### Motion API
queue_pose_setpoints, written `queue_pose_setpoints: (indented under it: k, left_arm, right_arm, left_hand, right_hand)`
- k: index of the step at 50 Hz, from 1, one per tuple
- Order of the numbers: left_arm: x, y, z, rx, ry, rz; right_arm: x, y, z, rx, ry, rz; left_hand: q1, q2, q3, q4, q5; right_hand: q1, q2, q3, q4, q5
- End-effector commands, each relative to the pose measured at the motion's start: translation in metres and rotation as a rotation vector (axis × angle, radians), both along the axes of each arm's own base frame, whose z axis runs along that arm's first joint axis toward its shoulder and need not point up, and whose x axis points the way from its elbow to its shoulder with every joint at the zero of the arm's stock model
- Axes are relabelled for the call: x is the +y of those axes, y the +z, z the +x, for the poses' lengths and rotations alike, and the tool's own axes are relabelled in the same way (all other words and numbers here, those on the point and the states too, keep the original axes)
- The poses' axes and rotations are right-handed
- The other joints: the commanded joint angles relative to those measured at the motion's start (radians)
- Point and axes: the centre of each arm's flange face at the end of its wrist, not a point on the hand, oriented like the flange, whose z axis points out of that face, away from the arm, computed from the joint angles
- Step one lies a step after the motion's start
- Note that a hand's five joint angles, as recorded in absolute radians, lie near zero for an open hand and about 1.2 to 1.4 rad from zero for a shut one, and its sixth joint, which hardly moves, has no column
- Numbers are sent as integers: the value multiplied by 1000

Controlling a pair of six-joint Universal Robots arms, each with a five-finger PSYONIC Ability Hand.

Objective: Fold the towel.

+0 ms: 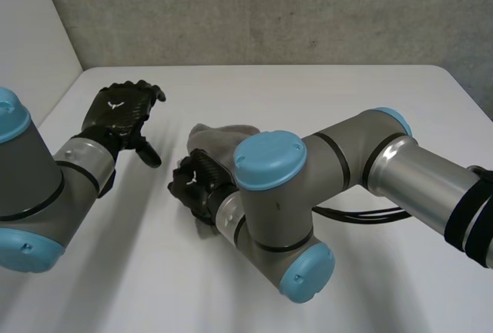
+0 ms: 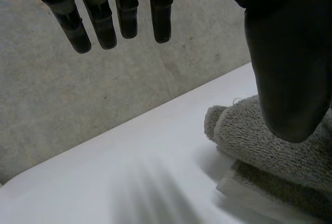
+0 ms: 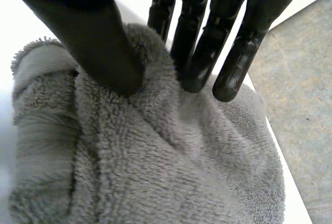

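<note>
Grey terry towel (image 1: 223,136), already doubled into a thick, layered wad; lies near the middle of the white table (image 1: 323,94), beneath the right arm. Right hand (image 1: 196,185) down on top of it: thumb and fingers dug into the pile with a ridge of cloth pinched up between them, so closed on the towel rather than merely resting. Left hand (image 1: 119,113) up in the air off to one side, well apart from the towel, fingers straight and relaxed, thumb out, nothing held. From the left wrist view: stacked layers, a rounded folded edge, a paler hem underneath. Judging by that, at least one fold made, probably more; bundle compact but lumpy on top. Left to do, seemingly: press the last fold flat, square the edges, let go. Cannot tell whether the layers line up under the right hand.
</note>
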Motion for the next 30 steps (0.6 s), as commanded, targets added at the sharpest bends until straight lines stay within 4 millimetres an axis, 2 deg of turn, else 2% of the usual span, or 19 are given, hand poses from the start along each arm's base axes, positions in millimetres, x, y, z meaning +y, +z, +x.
queue_pose_setpoints:
  k: [1,4,5,7,9,11,13,16,18,19,20,21,22,23,25,26,28,29,30]
  left_arm:
    - [-4,2,2,1,9,-9]
    - [-5,5,1,7,10,-20]
    - [-5,9,-2,13,2,-32]
    - [-7,14,-5,19,-3,-50]
    - [-8,20,-8,27,-9,-69]
    - [-9,32,-20,71,-35,-96]
    - [-10,37,-27,104,-51,-99]
    - [-10,37,-43,167,-90,-73]
    - [-9,34,-52,181,-110,-50]
    - [-8,31,-59,190,-126,-27]
    - [-7,21,-66,186,-140,12]
    - [-7,21,-66,186,-140,13]
    - [-7,11,-72,174,-150,51]
    - [-7,11,-72,174,-150,51]
    - [-6,-13,-77,141,-155,127]
    - [-6,-13,-78,140,-155,128]
    - [-6,-34,-78,113,-150,186]
    - [-6,-34,-78,113,-150,186]
    - [-6,-43,-78,103,-148,208]
  right_arm:
    - [-2,24,-11,-75,-54,66]
    - [-1,43,-21,-128,-78,110]
    - [-1,43,-21,-129,-78,110]
    - [-11,61,-35,-184,-125,141]
    - [-16,70,-43,-209,-153,157]
    - [-21,77,-50,-236,-181,173]
    - [-34,90,-65,-292,-239,201]
    - [-43,95,-72,-316,-273,216]
    - [-60,97,-85,-345,-335,245]
    - [-60,97,-85,-345,-335,245]
    - [-68,98,-90,-355,-359,251]
    - [-77,97,-95,-365,-385,258]
    - [-78,97,-95,-365,-385,258]
    - [-84,95,-98,-372,-399,268]
    - [-90,89,-99,-377,-411,288]
    - [-96,82,-98,-384,-423,315]
    - [-100,77,-97,-391,-431,341]
    - [-104,71,-95,-401,-441,371]
    - [-104,71,-95,-401,-441,371]
  left_hand:
    - [-71,-61,-67,-71,-34]
    - [-71,-61,-67,-71,-34]
    - [-68,-58,-64,-68,-31]
    - [-68,-58,-64,-68,-31]
    - [-68,-58,-64,-68,-31]
    - [-63,-52,-58,-62,-26]
    - [-63,-52,-58,-62,-25]
    - [-60,-49,-55,-59,-23]
    - [-57,-46,-52,-56,-20]
    - [-54,-43,-49,-53,-17]
    - [-54,-43,-49,-53,-17]
    - [-54,-43,-49,-53,-17]
    - [-51,-40,-46,-50,-14]
    - [-51,-40,-46,-50,-14]
    - [-48,-37,-43,-48,-11]
    - [-48,-37,-43,-48,-11]
    - [-42,-31,-37,-42,-5]
    - [-42,-31,-37,-42,-5]
    - [-39,-29,-34,-39,-2]
  right_hand:
    - [-621,-630,-655,-656,-633]
    - [-621,-630,-655,-656,-633]
    - [-621,-630,-655,-656,-633]
    - [-621,-630,-655,-656,-633]
    - [-621,-630,-655,-656,-633]
    - [-621,-630,-655,-656,-633]
    - [-621,-630,-655,-656,-633]
    - [-621,-630,-655,-656,-633]
    - [-621,-630,-655,-656,-633]
    - [-621,-630,-655,-656,-633]
    - [-621,-630,-655,-656,-633]
    - [-621,-630,-655,-656,-633]
    - [-621,-630,-655,-656,-633]
    - [-621,-630,-655,-656,-633]
    - [-621,-630,-655,-656,-633]
    - [-621,-630,-655,-656,-633]
    - [-621,-630,-655,-656,-633]
    - [-621,-630,-655,-656,-633]
    - [-621,-630,-655,-656,-633]
